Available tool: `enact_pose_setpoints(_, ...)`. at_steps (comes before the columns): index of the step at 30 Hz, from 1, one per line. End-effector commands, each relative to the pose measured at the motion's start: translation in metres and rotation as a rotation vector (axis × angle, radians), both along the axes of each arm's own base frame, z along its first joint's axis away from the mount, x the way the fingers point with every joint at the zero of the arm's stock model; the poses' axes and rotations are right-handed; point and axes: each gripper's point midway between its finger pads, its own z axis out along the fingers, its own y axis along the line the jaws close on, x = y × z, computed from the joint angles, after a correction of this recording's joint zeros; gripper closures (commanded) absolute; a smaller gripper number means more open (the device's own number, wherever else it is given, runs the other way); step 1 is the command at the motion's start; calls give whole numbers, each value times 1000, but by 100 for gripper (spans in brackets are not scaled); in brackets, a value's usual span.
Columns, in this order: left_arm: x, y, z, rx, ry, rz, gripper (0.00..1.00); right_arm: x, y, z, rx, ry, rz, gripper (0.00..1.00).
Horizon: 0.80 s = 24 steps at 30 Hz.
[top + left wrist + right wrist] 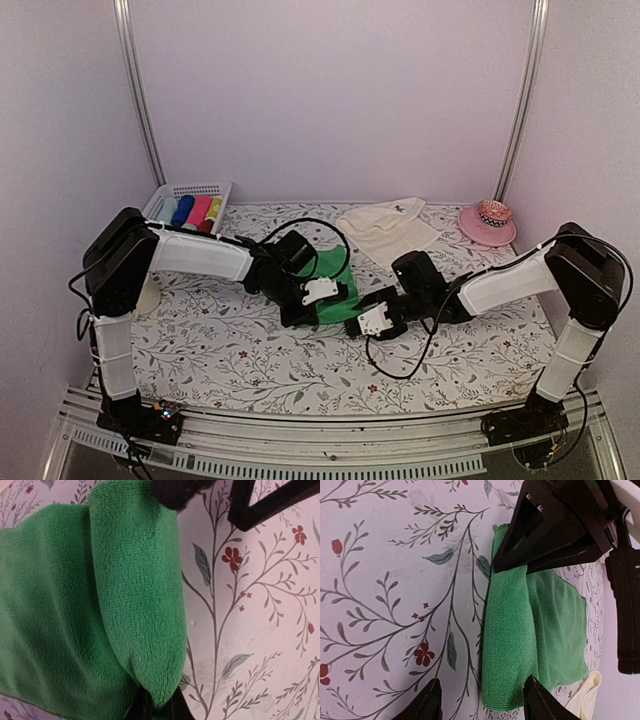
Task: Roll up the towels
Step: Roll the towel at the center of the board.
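Green towel fold pinched by left gripper; right gripper open.

A robot lab test cell: plain white panel walls, aluminium frame rails, a floral-clothed table.

green towel part-rolled, cream towel spread
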Motion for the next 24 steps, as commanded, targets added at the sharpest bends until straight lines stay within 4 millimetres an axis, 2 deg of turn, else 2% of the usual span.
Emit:
enact_pose_setpoints(1,-40,23,-30,97,211,-14,100,28,15,9,46,-137,-109,45)
enact_pose_setpoints(5,-42,24,-33,106,231,-15,100,40,21,2,28,-157,-165,46)
enact_pose_setpoints(10,-42,25,-34,111,236,-12,100,30,24,-8,15,-126,-134,54)
enact_pose_setpoints(12,-42,26,-35,113,239,-10,100,28,25,-10,7,-112,-127,62)
enact_pose_setpoints(16,-42,27,-34,117,236,-4,100,26,27,-16,-24,-59,-129,86)
enact_pose_setpoints(19,-42,29,-31,119,231,3,100,24,24,-24,-55,-18,-140,94)
enact_pose_setpoints(21,-40,31,-28,126,205,19,92,21,21,-29,-82,14,-142,96)
enact_pose_setpoints(24,-34,35,-18,114,142,55,64,15,18,-33,-119,85,-126,97)
